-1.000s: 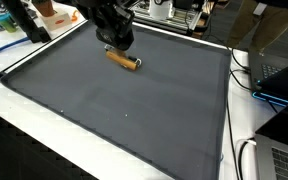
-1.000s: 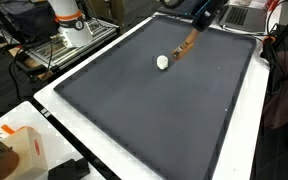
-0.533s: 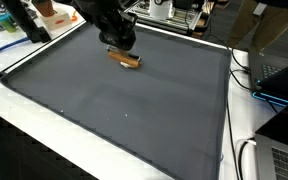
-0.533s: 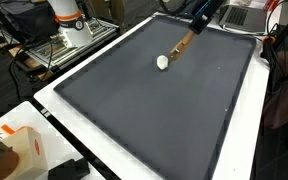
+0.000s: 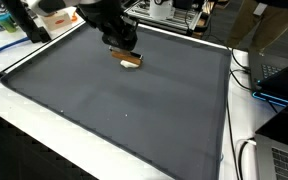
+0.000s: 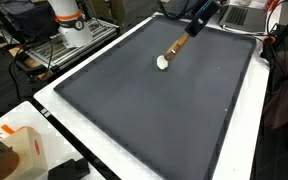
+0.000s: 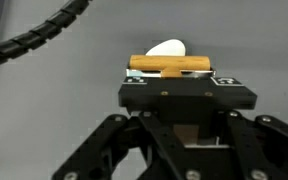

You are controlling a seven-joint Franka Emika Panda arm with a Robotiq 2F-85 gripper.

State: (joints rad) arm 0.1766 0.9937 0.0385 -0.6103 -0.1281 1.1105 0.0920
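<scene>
Watching my gripper stay clamped on the wooden stick: the held end has come down, so a lowering is under way. A white lump sits low below the fingers, on the mat.

A dark grey mat covers a white table under even indoor light. Black cables trail along its right edge beside a laptop; a wire rack stands far left, a cream box near left
</scene>
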